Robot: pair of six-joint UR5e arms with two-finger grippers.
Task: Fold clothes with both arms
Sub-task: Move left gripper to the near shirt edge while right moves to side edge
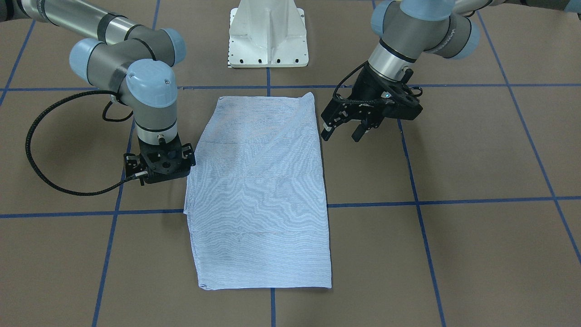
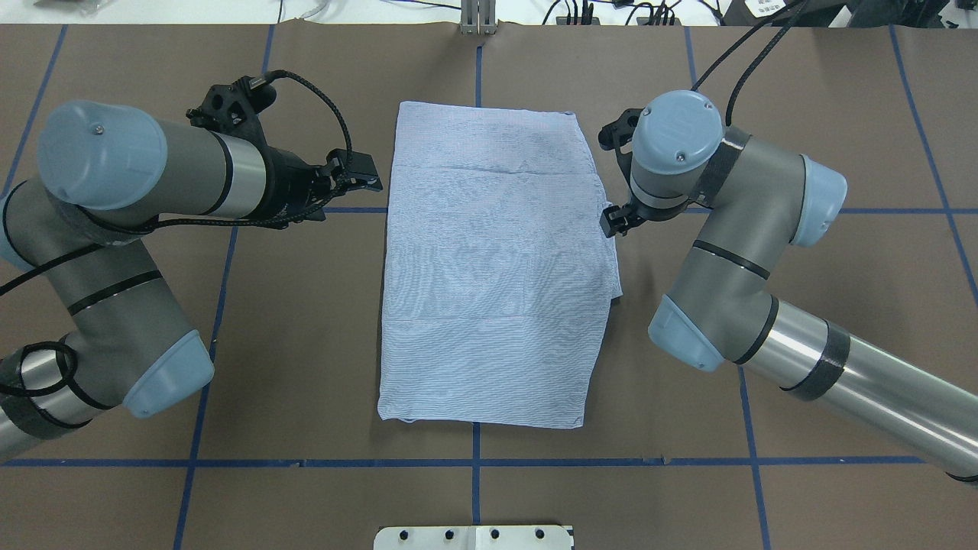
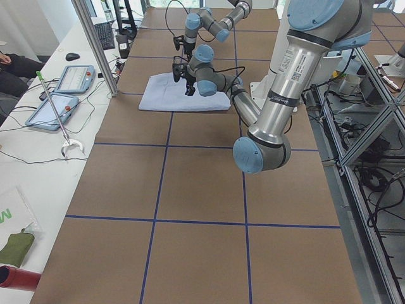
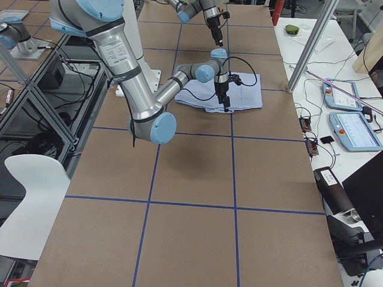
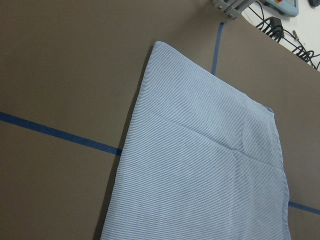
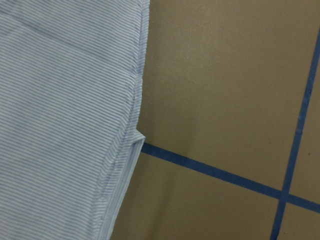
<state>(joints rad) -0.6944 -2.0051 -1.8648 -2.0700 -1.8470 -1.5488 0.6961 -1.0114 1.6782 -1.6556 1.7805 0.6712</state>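
The shirt (image 2: 493,267) lies flat in the middle of the table (image 2: 802,114), folded to a long rectangle. Seen from overhead, the left gripper (image 1: 342,132) hovers just beside its 10 o'clock edge, fingers wide and empty. The right gripper (image 1: 159,165) points down at the 3 o'clock edge — its fingers are wide and empty too.

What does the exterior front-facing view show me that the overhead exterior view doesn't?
Only front-facing: the whole white pedestal base, and the black left gripper face-on, its fingers spread apart beside the folded light-blue striped shirt. Only overhead: black cables along the table's far edge. Both: the shirt lying flat as a rectangle on the brown table with blue tape lines, one arm at each long side.
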